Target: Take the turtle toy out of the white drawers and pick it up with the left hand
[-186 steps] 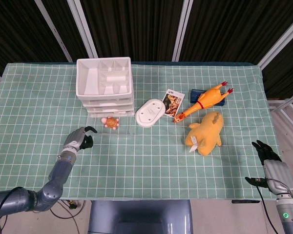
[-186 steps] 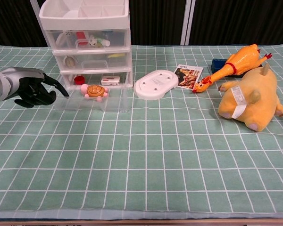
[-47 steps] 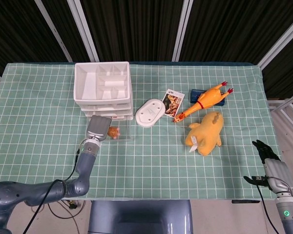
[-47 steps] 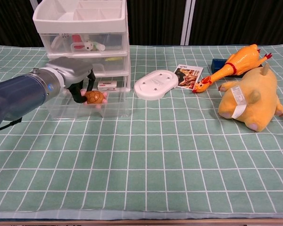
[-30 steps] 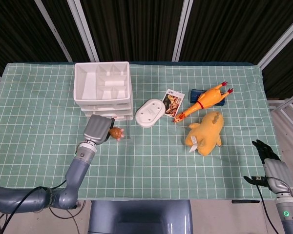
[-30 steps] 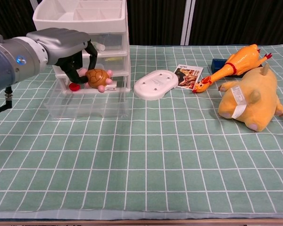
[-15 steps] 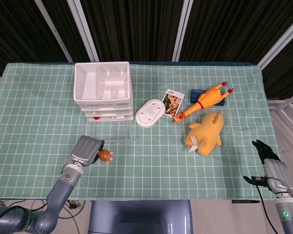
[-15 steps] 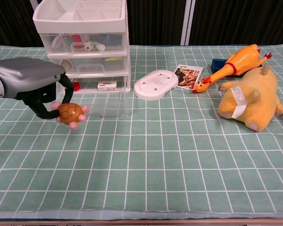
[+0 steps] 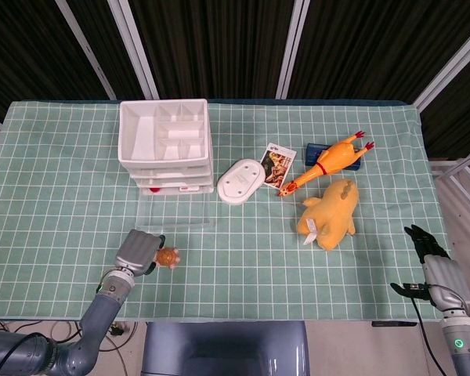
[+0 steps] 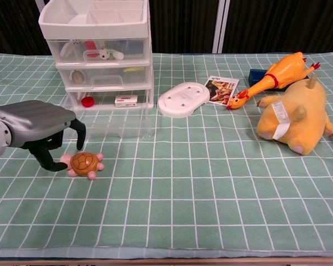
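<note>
The turtle toy (image 10: 84, 164) (image 9: 168, 255), brown-shelled with pink feet, sits level on the green checked cloth near the table's front left. My left hand (image 10: 38, 128) (image 9: 139, 251) arches over its left side, with the thumb against a pink foot and a finger curled just above the shell. The white drawers (image 10: 100, 44) (image 9: 166, 141) stand behind, their clear bottom drawer (image 10: 121, 125) (image 9: 176, 208) pulled out, with a red lid and a small white box at its back. My right hand (image 9: 426, 244) hangs off the table's front right corner, fingers apart and holding nothing; the chest view does not show it.
A white oval dish (image 10: 183, 98) lies right of the drawers, beside a picture card (image 10: 220, 89). Further right are a rubber chicken (image 10: 275, 73), a blue box (image 10: 257, 73) and a yellow plush (image 10: 291, 115).
My left hand carried the turtle out of the bottom drawer, swung it forward toward the table's front edge and lowered it onto the cloth. The right hand has not moved.
</note>
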Robot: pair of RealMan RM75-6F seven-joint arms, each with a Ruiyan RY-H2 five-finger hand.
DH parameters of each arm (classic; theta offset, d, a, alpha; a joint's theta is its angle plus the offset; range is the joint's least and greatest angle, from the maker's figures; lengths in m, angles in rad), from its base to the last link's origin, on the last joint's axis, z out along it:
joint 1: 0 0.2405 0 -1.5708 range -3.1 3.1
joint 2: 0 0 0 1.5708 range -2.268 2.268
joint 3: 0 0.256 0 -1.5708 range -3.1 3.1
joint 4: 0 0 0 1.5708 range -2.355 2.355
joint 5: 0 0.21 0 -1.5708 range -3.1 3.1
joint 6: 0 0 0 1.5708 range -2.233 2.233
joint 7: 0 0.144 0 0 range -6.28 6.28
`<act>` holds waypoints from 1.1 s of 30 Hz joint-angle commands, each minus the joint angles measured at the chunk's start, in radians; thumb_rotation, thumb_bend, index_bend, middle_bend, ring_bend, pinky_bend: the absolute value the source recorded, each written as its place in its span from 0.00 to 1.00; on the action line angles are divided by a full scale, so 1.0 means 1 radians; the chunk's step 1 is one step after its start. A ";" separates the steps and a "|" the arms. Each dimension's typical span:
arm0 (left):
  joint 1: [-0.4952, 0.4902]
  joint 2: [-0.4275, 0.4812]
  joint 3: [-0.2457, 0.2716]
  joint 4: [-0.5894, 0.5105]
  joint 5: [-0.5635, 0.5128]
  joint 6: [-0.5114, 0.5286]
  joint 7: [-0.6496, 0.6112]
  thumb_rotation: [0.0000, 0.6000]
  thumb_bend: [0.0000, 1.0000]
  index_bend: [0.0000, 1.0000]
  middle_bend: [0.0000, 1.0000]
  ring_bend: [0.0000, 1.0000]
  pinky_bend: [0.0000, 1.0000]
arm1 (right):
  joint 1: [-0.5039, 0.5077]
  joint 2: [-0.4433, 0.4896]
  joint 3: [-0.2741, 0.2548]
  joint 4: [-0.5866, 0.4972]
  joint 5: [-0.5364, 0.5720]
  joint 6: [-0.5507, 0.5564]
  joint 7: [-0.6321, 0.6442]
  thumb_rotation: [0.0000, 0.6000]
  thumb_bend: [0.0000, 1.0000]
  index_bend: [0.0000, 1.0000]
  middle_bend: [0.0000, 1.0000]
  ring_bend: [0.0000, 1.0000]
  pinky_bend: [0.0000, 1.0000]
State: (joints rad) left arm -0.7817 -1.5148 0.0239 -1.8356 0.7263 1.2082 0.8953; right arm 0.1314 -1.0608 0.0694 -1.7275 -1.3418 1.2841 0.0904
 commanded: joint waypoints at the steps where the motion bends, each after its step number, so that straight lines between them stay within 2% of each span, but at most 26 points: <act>1: 0.007 0.003 -0.004 0.001 0.017 0.010 -0.013 1.00 0.18 0.33 1.00 1.00 1.00 | 0.000 0.000 0.000 0.000 0.000 0.000 -0.001 1.00 0.10 0.00 0.00 0.00 0.19; 4: 0.016 0.019 -0.012 -0.011 0.054 0.032 -0.035 1.00 0.17 0.30 0.95 0.97 1.00 | 0.000 0.000 -0.001 0.000 0.000 0.000 -0.003 1.00 0.10 0.00 0.00 0.00 0.19; 5: 0.021 0.026 -0.015 -0.018 0.071 0.043 -0.044 1.00 0.17 0.27 0.89 0.91 0.97 | 0.000 0.000 -0.001 0.000 -0.001 0.001 -0.003 1.00 0.10 0.00 0.00 0.00 0.19; 7: 0.037 0.046 -0.017 -0.036 0.117 0.070 -0.073 1.00 0.17 0.19 0.73 0.76 0.85 | 0.000 -0.001 -0.001 0.001 -0.002 0.002 -0.005 1.00 0.10 0.00 0.00 0.00 0.19; 9: 0.060 0.076 -0.012 -0.057 0.179 0.105 -0.110 1.00 0.17 0.10 0.53 0.53 0.64 | -0.001 -0.001 -0.001 0.002 -0.004 0.004 -0.007 1.00 0.10 0.00 0.00 0.00 0.19; 10: 0.081 0.101 -0.002 -0.074 0.230 0.133 -0.142 1.00 0.17 0.09 0.46 0.46 0.57 | -0.001 -0.002 -0.001 0.003 -0.006 0.006 -0.009 1.00 0.10 0.00 0.00 0.00 0.19; 12: 0.116 0.138 0.017 -0.092 0.303 0.180 -0.187 1.00 0.17 0.04 0.25 0.25 0.39 | -0.001 -0.003 -0.002 0.005 -0.008 0.007 -0.011 1.00 0.10 0.00 0.00 0.00 0.19; 15: 0.189 0.201 0.058 -0.106 0.418 0.259 -0.272 1.00 0.16 0.01 0.04 0.05 0.17 | -0.001 -0.004 -0.002 0.005 -0.009 0.008 -0.014 1.00 0.10 0.00 0.00 0.00 0.19; 17: 0.231 0.234 0.078 -0.104 0.466 0.304 -0.316 1.00 0.16 0.00 0.00 0.01 0.08 | -0.001 -0.005 -0.002 0.006 -0.009 0.010 -0.017 1.00 0.10 0.00 0.00 0.00 0.19; 19: 0.268 0.262 0.098 -0.091 0.503 0.344 -0.345 1.00 0.14 0.00 0.00 0.00 0.04 | -0.002 -0.006 -0.002 0.006 -0.010 0.012 -0.022 1.00 0.10 0.00 0.00 0.00 0.19; 26: 0.408 0.335 0.138 0.013 0.556 0.464 -0.479 1.00 0.11 0.00 0.00 0.00 0.03 | -0.005 -0.016 0.002 0.013 -0.015 0.034 -0.051 1.00 0.10 0.00 0.00 0.00 0.19; 30: 0.489 0.314 0.154 0.118 0.582 0.512 -0.573 1.00 0.11 0.00 0.00 0.00 0.03 | -0.005 -0.025 0.000 0.021 -0.025 0.042 -0.068 1.00 0.10 0.00 0.00 0.00 0.19; 33: 0.529 0.301 0.162 0.148 0.563 0.498 -0.625 1.00 0.11 0.00 0.00 0.00 0.02 | -0.006 -0.027 0.001 0.020 -0.028 0.049 -0.072 1.00 0.11 0.00 0.00 0.00 0.19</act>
State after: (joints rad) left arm -0.2921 -1.2014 0.1739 -1.7147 1.2934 1.7030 0.3213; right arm 0.1260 -1.0872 0.0697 -1.7076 -1.3679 1.3302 0.0194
